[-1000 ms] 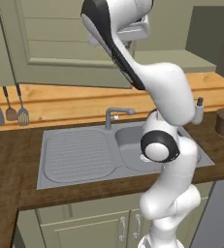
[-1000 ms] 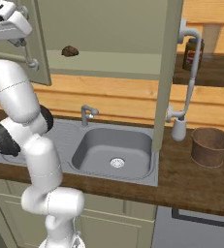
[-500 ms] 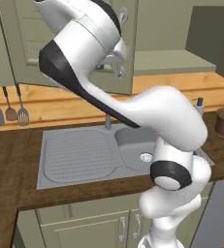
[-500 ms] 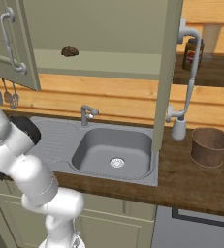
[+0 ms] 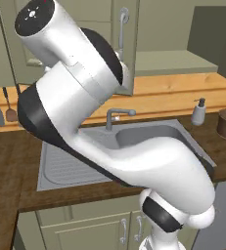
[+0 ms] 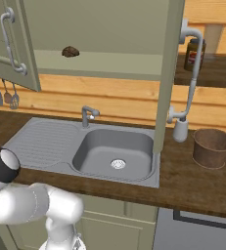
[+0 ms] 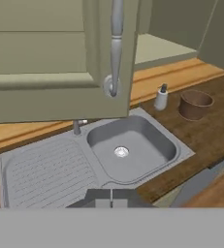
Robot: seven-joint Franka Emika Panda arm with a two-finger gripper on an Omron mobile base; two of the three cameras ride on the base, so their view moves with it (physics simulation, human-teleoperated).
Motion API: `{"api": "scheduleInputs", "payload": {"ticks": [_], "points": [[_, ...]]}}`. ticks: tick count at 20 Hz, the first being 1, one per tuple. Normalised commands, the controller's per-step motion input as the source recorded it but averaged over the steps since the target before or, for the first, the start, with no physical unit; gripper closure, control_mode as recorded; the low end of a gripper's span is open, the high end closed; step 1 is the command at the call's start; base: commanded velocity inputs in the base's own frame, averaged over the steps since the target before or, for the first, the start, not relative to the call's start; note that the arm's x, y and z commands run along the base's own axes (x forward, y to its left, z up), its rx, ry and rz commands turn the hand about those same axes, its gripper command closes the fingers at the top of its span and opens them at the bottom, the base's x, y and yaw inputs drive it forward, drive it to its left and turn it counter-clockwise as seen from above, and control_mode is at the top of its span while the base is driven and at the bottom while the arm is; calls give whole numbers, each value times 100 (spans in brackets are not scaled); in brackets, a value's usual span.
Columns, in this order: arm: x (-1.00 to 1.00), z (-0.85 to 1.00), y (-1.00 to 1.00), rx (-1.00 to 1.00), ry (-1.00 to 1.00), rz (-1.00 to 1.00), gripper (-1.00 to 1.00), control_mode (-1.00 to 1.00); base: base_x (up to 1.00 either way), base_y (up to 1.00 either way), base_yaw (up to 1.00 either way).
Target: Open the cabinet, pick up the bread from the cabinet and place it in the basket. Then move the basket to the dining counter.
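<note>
Our claw's tips (image 7: 111, 195) sit pressed together at the bottom of the hand view, nothing between them, so we read it as clenched on air; it hangs above the steel sink (image 7: 130, 147).

Cabinet (image 6: 100, 34) stands open in the right base view, both doors swung out; the left door's silver handle (image 6: 11, 41) faces us; the bread (image 6: 70, 51), small and dark, lies on the cabinet shelf toward its left.

Basket (image 6: 212, 148) rests on the dark worktop (image 6: 197, 183) right of the sink, near a soap dispenser (image 6: 180, 130); a dark jar (image 6: 193, 53) stands on a higher ledge behind.

Utensils (image 5: 5, 108) hang against the wooden backsplash at left; a faucet (image 6: 88, 115) rises behind the basin.
</note>
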Motion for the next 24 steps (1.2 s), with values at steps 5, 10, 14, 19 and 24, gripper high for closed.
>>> {"api": "scheduleInputs", "payload": {"ticks": [5, 10, 14, 19, 24], "points": [[-15, 29, -100, 14, 5, -1, 100, -100, 0, 0, 0], [2, -11, -100, 38, 3, 9, 100, -100, 0, 0, 0], [39, -47, -94, 54, -6, 7, 100, -100, 0, 0, 0], [93, -30, -48, 58, 0, 0, -100, -100, 0, 0, 0], [100, -7, -36, 39, -1, 1, -100, -100, 0, 0, 0]]}}
